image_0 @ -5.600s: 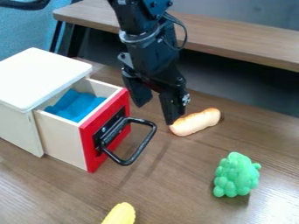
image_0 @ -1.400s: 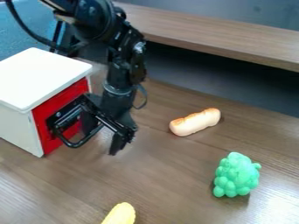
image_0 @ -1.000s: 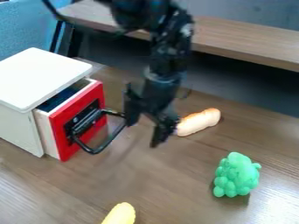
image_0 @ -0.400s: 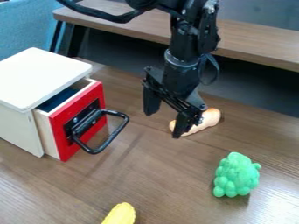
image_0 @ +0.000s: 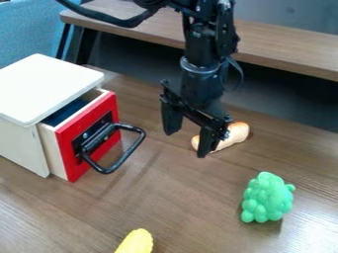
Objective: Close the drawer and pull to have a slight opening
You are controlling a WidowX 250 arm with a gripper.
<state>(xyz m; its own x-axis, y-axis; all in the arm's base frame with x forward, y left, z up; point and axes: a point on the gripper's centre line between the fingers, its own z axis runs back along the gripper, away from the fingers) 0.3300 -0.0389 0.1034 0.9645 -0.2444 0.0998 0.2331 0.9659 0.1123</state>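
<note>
At frame left, the red-fronted drawer [image_0: 66, 148] stands partly open; near the centre, the gripper [image_0: 188, 144] hangs, its 2 fingers wide apart, partly hiding a bread roll [image_0: 236, 133].

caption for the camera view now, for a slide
Red-fronted drawer slightly open, the robot's open jaws standing clear of its black handle, beside a toy bread roll.

- Bread roll [image_0: 238, 132], one: I saw it on the tabletop [image_0: 191, 207].
- Green lumpy toy [image_0: 267, 197], one: sat at right.
- Yellow toy [image_0: 136, 242], one: lay at bottom edge.
</note>
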